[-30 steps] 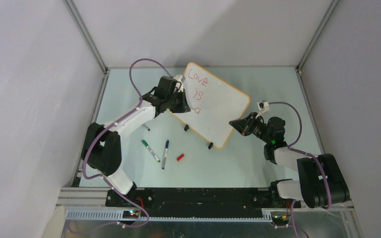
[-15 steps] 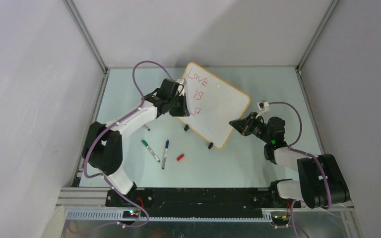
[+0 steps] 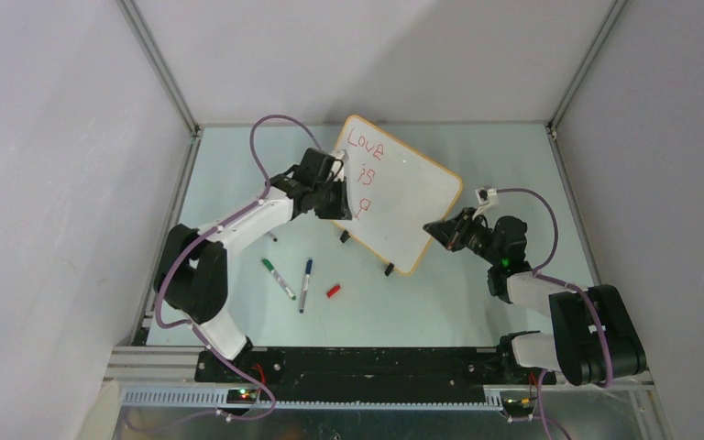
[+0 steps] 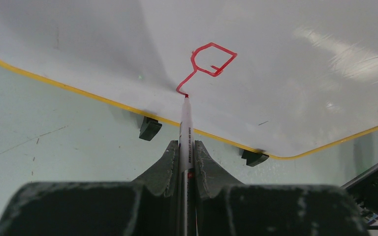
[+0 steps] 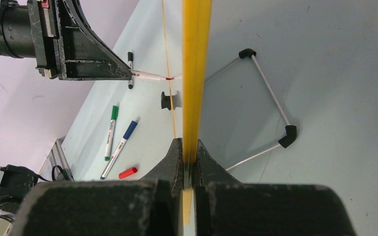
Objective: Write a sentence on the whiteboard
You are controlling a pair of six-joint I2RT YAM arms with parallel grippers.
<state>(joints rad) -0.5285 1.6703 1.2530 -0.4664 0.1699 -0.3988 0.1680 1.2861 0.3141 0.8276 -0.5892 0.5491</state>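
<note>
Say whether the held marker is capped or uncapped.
Uncapped: the marker's bare red tip touches the whiteboard at a red stroke's end; a red cap lies on the table.

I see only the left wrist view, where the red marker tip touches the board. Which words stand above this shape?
Observer: The top view shows the sentence so far: "Love", then "is", on the whiteboard.
Operator: Does something hold the board?
Observer: Yes. The right gripper is shut on its yellow edge, opposite the left gripper with the red marker.
Operator: What lies loose nearby?
Observer: A green marker, a blue marker and a red cap, in front of the board.
</note>
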